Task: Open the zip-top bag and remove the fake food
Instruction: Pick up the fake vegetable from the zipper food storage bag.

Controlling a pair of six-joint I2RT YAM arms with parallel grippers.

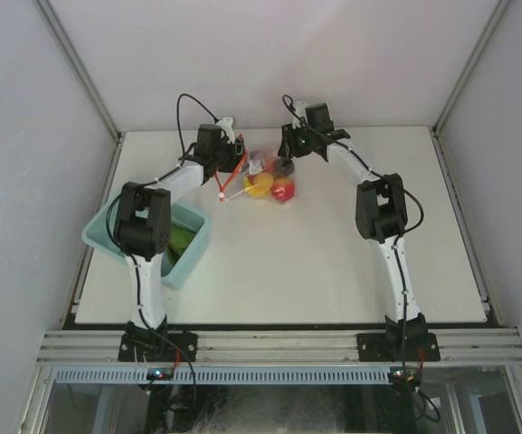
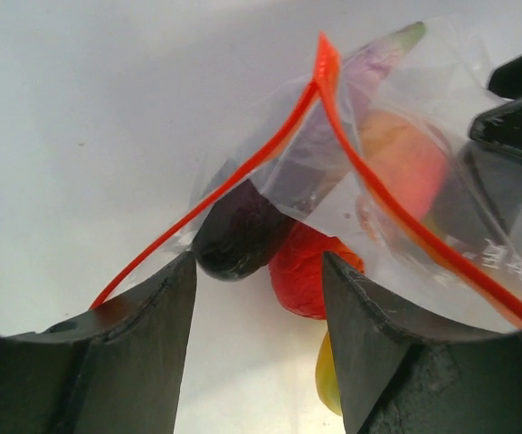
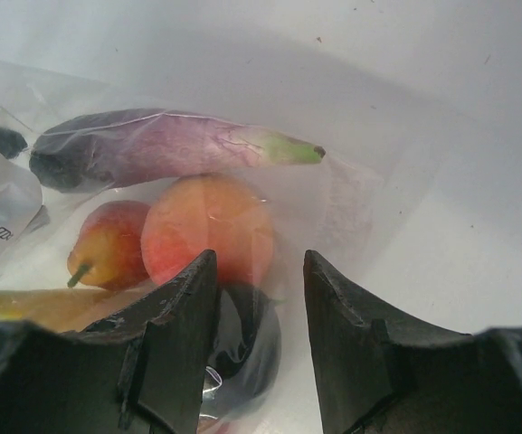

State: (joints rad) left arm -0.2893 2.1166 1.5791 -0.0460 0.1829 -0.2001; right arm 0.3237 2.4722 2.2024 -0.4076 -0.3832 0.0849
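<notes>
**Emptying the opened bag is judged to be the step in hand**

The zip-top bag (image 1: 265,172) is seen lying at the far middle of the table (image 1: 333,262), between the two arms. Its red-orange zip strip (image 2: 270,149) is parted into two runs that meet at a peak, so the mouth is taken to be open, and the opening step is judged done.

The left gripper (image 2: 259,267) is held at the mouth with its jaws spread, and nothing is seen pinched between them. One run of the strip ends just beside its left finger. The right gripper (image 3: 259,262) is set over the other side of the bag with its jaws partly apart. Whether film or a piece is pinched there cannot be told.

Most of the fake food (image 1: 274,187) is seen inside the film: a long purple piece (image 3: 152,145), an orange-peach fruit (image 3: 208,226) and a small red-and-yellow fruit (image 3: 107,244). A dark purple piece (image 2: 233,237) and a red piece (image 2: 298,276) lie at the mouth, in line with the left jaws. Whether they are free of the film cannot be told. A green piece (image 1: 181,240) is seen in the light blue bin (image 1: 107,237).

For the next move, one piece at the mouth would need to be closed on without film being trapped, while the bag is kept from sliding.
</notes>
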